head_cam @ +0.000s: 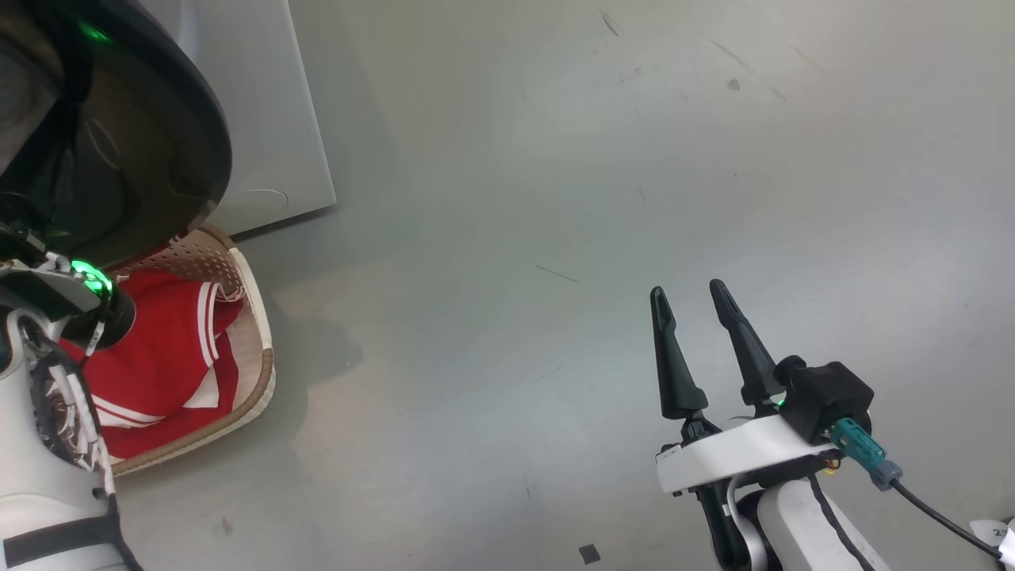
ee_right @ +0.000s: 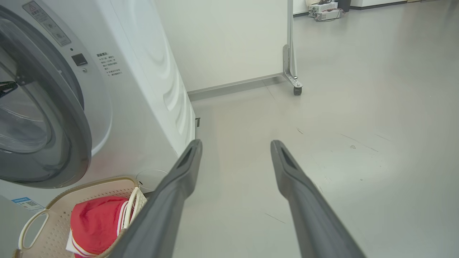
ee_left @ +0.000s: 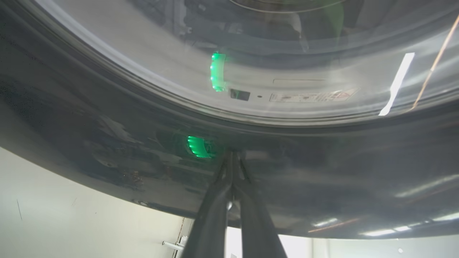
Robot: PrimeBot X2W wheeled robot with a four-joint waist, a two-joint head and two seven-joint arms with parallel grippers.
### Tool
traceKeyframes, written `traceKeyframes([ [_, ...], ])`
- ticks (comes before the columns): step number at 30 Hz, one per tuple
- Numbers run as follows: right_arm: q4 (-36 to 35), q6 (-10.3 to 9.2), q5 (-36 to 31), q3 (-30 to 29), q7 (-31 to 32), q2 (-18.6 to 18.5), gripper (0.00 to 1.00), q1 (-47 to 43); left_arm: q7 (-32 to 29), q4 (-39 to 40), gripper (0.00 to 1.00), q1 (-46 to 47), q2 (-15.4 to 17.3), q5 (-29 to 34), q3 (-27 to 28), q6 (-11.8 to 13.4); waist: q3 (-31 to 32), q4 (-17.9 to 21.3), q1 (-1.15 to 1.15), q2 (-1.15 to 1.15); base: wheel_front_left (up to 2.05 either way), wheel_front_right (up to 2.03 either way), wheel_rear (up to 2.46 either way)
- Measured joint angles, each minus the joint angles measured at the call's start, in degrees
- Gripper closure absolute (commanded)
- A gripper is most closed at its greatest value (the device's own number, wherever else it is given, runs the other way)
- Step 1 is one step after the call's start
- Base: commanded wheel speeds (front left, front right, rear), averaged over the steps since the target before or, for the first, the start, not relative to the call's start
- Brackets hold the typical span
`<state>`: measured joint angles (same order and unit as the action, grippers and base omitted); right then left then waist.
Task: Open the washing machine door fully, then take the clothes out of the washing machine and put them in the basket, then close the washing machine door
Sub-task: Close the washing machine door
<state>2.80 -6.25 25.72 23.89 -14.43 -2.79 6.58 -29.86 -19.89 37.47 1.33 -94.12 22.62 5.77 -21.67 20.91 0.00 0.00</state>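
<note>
The washing machine door (head_cam: pixel 143 143) has a glossy black rim (ee_left: pixel 322 172) and stands close to the front of the white washing machine (ee_right: pixel 143 107); I cannot tell whether it is latched. My left gripper (ee_left: pixel 233 156) is shut with nothing in it, its tips touching the door's black rim below the glass. On the floor under the door, the cream basket (head_cam: pixel 258 349) holds the red clothes (head_cam: pixel 166 349) with white stripes, which also show (ee_right: pixel 95 222) in the right wrist view. My right gripper (head_cam: pixel 687 291) hangs open and empty over bare floor, well to the right of the basket.
A white partition on a castered foot (ee_right: pixel 297 87) stands behind the machine's right side. Some equipment (ee_right: pixel 324 10) sits on the floor far back. Grey floor (head_cam: pixel 555 238) spreads wide to the right of the machine and the basket (ee_right: pixel 89 184).
</note>
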Motion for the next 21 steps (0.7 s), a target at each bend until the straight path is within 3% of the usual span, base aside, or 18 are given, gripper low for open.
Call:
traceKeyframes([
  [21,-0.24,-0.42,0.44,0.34,0.0,0.01,0.0,0.0,5.27,-5.35,1.0,3.65,0.0,2.43,-1.21,-0.31,-0.38,0.87,0.0,0.0,0.0,0.0,0.0],
])
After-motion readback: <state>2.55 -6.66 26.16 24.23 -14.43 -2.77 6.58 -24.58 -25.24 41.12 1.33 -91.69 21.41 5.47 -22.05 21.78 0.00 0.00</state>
